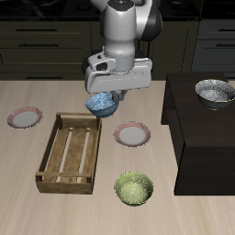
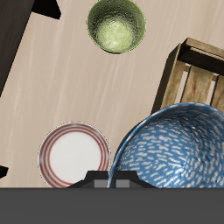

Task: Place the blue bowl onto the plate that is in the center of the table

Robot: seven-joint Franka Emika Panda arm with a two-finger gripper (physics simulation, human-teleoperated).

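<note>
Gripped at its rim by your gripper (image 1: 109, 92), the blue bowl (image 1: 103, 105) hangs just up-left of the plate (image 1: 132, 135) at frame centre.

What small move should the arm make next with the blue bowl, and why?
Probably carry the blue bowl sideways toward the table's front until it is over the plate. The end effector holds it raised, beside the plate rather than above it.

Our two cameras
We look down from the front; our wrist view, close under the gripper (image 1: 104, 95), shares the plate (image 1: 133, 135) (image 2: 74, 154).
</note>
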